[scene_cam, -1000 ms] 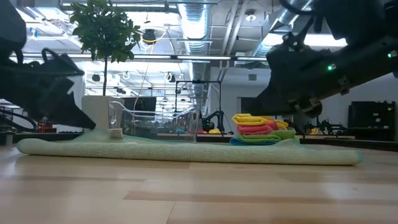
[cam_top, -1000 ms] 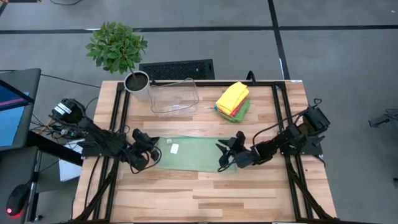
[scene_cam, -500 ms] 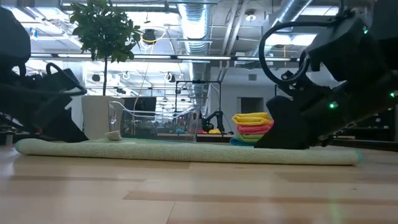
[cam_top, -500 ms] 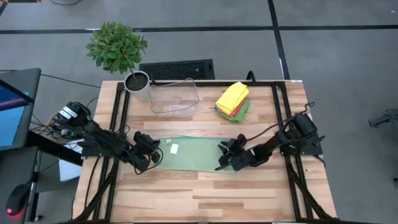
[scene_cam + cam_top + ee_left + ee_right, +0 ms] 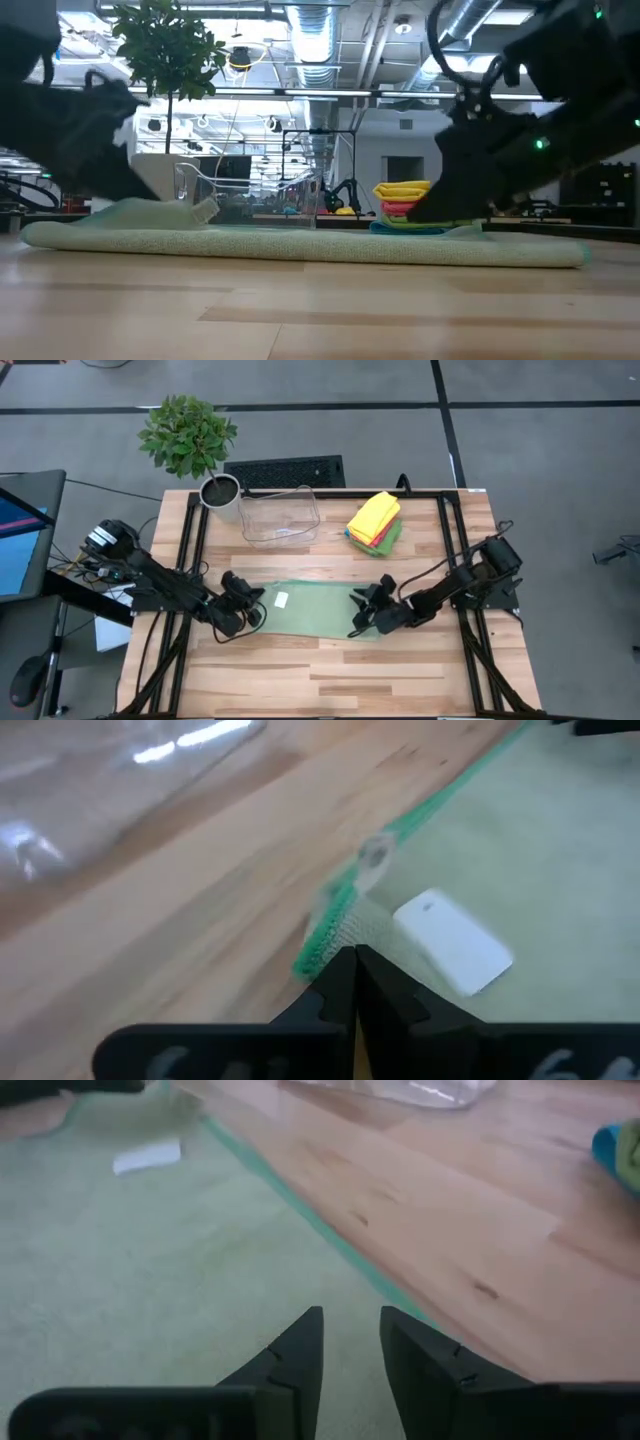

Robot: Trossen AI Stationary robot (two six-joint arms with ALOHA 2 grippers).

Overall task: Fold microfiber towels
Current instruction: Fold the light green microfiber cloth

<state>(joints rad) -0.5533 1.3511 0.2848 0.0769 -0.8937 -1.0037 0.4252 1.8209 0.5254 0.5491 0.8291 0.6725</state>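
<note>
Where the pale green towel (image 5: 313,608) lies spread flat across the middle of the wooden table (image 5: 330,675), its white tag (image 5: 281,599) faces up near its left end. That left end is raised slightly off the wood in the low view, the rest lying flat.

The left gripper (image 5: 250,605) sits at the towel's left edge with its 2 fingers pressed together, and the left wrist view shows them pinching the towel's rim (image 5: 335,920) just beside the tag (image 5: 452,940).

The right gripper (image 5: 362,612) is over the towel's right end, close to the far edge. Its fingers (image 5: 296,1352) stand a little apart with cloth visible in the narrow gap between them; whether they grip the cloth or only rest on it, I cannot tell.

At the back right of the table, well apart from the spread towel, sits a stack of folded towels (image 5: 375,520), yellow on top with pink, green and blue beneath. A clear plastic bin (image 5: 279,517) stands at the back centre, and a potted plant (image 5: 190,445) stands at the back left corner.
</note>
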